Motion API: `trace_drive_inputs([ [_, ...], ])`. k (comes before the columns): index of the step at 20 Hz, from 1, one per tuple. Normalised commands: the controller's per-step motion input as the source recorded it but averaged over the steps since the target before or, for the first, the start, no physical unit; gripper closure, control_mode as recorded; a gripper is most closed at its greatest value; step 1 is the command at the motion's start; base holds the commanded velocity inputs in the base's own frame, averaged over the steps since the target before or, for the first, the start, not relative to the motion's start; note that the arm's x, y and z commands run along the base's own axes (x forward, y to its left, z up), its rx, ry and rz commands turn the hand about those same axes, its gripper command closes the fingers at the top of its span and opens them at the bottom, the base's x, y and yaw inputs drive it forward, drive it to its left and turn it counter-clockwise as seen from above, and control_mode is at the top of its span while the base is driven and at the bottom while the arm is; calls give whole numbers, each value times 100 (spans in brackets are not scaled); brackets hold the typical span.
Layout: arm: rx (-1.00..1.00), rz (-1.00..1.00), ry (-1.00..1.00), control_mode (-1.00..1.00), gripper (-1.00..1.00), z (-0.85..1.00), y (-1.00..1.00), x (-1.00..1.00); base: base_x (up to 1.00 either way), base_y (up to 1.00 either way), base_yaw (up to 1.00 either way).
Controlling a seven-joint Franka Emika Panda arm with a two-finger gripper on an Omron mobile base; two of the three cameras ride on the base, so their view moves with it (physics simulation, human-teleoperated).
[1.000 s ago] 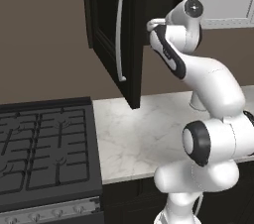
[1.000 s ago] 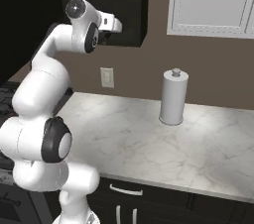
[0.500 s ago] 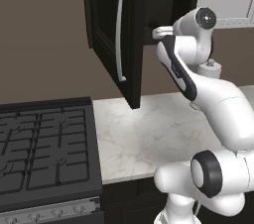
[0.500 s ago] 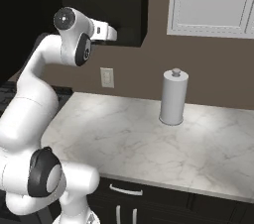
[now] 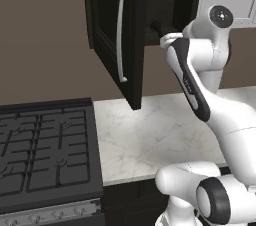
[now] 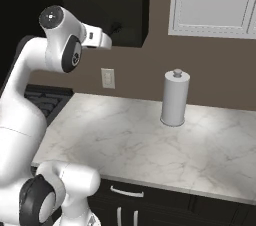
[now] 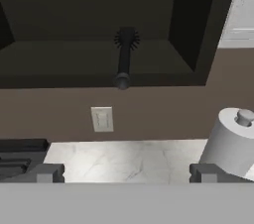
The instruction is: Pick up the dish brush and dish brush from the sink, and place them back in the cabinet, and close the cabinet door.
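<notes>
Marble counter (image 6: 150, 140) below, spanning from black stove (image 5: 40, 150) to right wall. Black cabinet (image 7: 99, 10) mounted above, interior dark, cabinet door (image 5: 117, 45) swung open with vertical silver bar handle (image 5: 121, 35) facing outward. White panelled wall cabinet (image 6: 215, 0) adjacent on right. Paper towel roll (image 6: 174, 98) upright on counter near wall. Wall outlet (image 7: 102, 119) under cabinet. Black dish brush (image 7: 124, 54) lying on cabinet floor, handle end at front edge, bristle head toward rear. Gripper (image 7: 126, 173) raised at cabinet opening, jaws fully apart, empty, clear of brush.
</notes>
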Motion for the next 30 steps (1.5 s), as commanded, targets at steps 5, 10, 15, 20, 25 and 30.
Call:
trace_drive_inputs([
  [5,0,0,18,-100,-100,0,0,-57,0,0,0],
  [10,0,0,15,-100,-100,0,0,-53,0,0,0],
  [15,0,0,14,-100,-100,0,0,-60,0,0,0],
  [20,0,0,13,-100,-100,0,2,-49,0,0,0],
  [25,0,0,13,-100,-100,0,5,-36,0,0,0],
  [30,0,0,13,-100,-100,0,2,-30,0,0,0],
])
